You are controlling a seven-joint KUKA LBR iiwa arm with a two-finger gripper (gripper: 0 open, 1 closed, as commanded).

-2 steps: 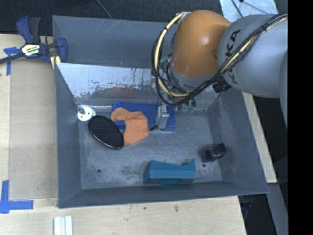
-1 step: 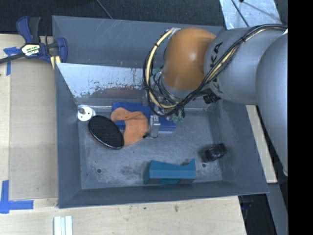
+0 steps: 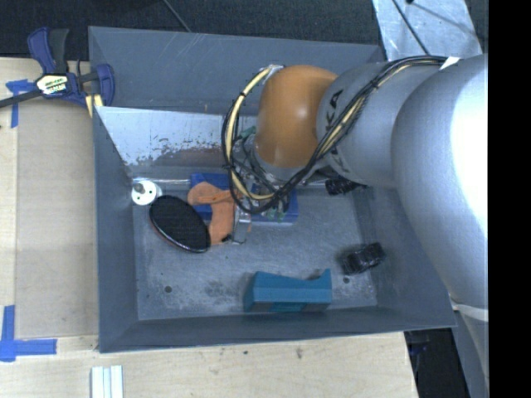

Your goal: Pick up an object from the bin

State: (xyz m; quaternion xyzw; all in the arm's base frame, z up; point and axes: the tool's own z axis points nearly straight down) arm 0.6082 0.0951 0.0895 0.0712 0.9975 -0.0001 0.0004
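The orange wrist cover hangs over the gripper; we cannot tell its jaws' state; it sits at the orange floppy piece mid-bin; we should descend straight, clear of the black oval brush.

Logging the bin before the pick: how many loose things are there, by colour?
Blue: 2, a block and a half-hidden piece
Black: 2, an oval and a small lump
Orange: 1, a curved piece
White: 1, a small round thing
Total: 6

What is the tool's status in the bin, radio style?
Tool low, beside orange lump. Black oval thing against the lump's far side. Blue block lies apart.
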